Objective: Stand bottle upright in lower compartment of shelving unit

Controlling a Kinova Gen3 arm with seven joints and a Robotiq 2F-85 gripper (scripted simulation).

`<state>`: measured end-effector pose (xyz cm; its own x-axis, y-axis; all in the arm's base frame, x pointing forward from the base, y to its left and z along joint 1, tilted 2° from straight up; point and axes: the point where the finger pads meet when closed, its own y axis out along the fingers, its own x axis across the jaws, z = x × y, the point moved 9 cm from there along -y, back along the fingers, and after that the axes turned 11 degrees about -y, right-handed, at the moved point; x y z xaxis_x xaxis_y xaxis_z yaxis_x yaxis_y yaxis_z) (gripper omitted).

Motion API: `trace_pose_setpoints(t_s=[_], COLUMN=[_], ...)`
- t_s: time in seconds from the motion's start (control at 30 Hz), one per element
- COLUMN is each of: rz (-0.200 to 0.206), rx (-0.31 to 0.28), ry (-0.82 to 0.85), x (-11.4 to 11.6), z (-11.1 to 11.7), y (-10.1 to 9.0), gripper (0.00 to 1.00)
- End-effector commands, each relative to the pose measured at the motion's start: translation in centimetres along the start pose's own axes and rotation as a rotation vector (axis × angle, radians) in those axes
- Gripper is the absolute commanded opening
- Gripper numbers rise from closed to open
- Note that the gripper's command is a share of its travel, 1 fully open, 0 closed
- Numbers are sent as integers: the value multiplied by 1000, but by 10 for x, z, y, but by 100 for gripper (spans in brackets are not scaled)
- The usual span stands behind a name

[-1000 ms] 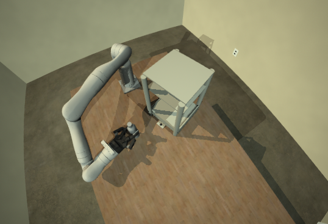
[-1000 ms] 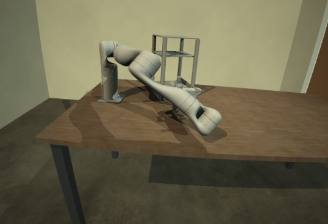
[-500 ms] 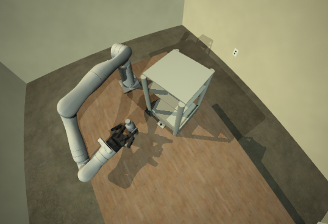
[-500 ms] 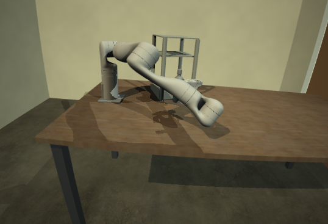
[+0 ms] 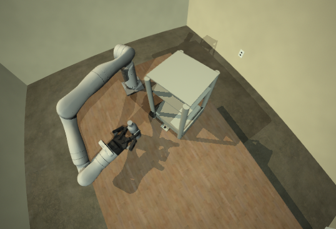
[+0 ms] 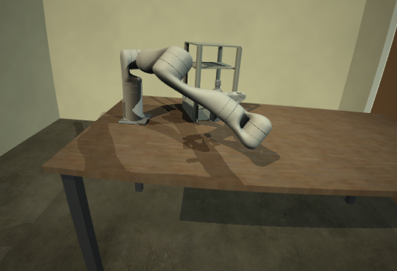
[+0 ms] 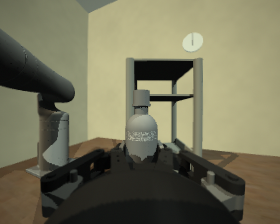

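My gripper (image 5: pixel 129 131) (image 7: pixel 141 146) is shut on a grey bottle (image 5: pixel 132 126) (image 7: pixel 142 134) and holds it by the lower body. The bottle stands upright with its cap up, well above the table (image 5: pixel 203 180) (image 6: pixel 313 150). It also shows in the exterior view (image 6: pixel 218 84), mostly hidden by my arm. The shelving unit (image 5: pixel 182 73) (image 6: pixel 199 80) (image 7: pixel 163 63) stands a short way ahead of the bottle, its open front facing it. The lower compartment's floor (image 5: pixel 170 118) is bare where it shows.
My arm's base (image 5: pixel 132 84) (image 6: pixel 133 102) (image 7: pixel 53 145) stands left of the shelving unit. My forearm (image 6: pixel 225 109) stretches over the table in front of the unit. A small grey block (image 5: pixel 164 128) lies by the unit's front foot.
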<state>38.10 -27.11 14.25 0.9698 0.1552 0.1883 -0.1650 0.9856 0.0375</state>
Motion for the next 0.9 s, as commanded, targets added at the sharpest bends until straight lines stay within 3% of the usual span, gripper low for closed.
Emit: trace_pose_setpoints(t_s=[0.0,0.43,0.87], rz=[-6,-6,-6], rx=[-2,-2,-2], ry=[1,1,2], x=[1,1,1], z=[3,3,3], y=[-1,2,23], gripper=[0,0,0])
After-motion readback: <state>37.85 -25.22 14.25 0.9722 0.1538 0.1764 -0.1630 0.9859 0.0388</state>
